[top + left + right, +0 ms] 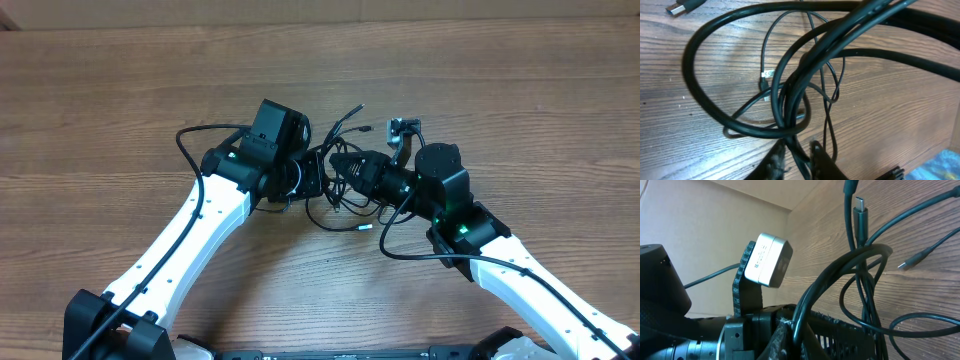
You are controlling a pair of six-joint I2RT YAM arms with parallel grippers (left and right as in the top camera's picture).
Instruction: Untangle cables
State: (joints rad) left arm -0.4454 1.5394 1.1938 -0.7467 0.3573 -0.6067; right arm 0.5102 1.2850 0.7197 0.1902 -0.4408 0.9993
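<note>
Black cables (pixel 792 100) light, limp, loops snag easily; left claw (pixel 797 157) pinches a strand, right claw (pixel 784 335) pressed together on another; grip near a plug probably best

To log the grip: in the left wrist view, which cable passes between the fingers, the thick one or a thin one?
The thick black cable: it runs down between the fingers of the left gripper, while the thin cords lie outside them on the table.

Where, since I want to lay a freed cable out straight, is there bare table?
Bare table runs along the far side beyond the cables, left of the left arm, right of the right arm, and between both arms near the front. Crowded: the middle, where the cables bunch.
</note>
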